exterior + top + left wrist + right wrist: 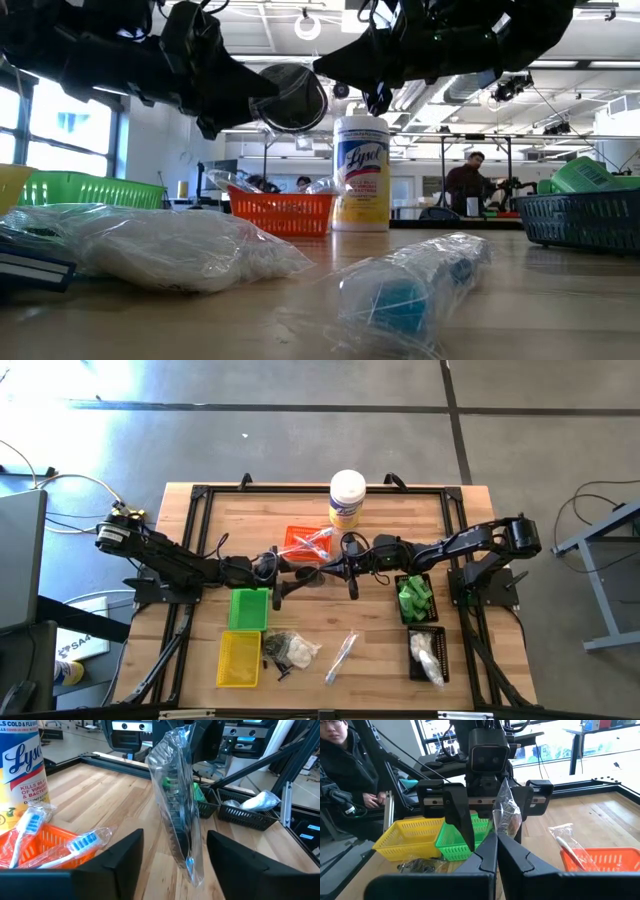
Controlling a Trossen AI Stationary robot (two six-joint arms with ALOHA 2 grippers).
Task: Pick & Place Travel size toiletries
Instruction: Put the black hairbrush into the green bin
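Observation:
A clear bag (177, 810) with a black comb-like piece inside hangs above the table's middle, held by my right gripper (496, 837), which is shut on it. My left gripper (175, 840) faces it from the table's left and is open. Its two fingers (125, 857) stand on either side of the bag's free end, with a small gap on each side. In the high view the two grippers meet near the bag (320, 566). A bag of white fluffy bits (295, 650) and a wrapped toothbrush (341, 657) lie flat on the near part of the table. My right gripper pinches the clear bag's end (501, 827) between its two fingers. The fingers come level from the table's right. The bag is lifted clear of the table, stands on edge and sticks out toward my left gripper.
An orange tray (305, 543) with wrapped toothbrushes and a white canister (347, 498) stand behind the grippers. Green (249, 608) and yellow (240, 657) trays are near left. Two black trays (415, 598) are near right, holding green pieces and white bags. A person (345, 765) sits beyond the table.

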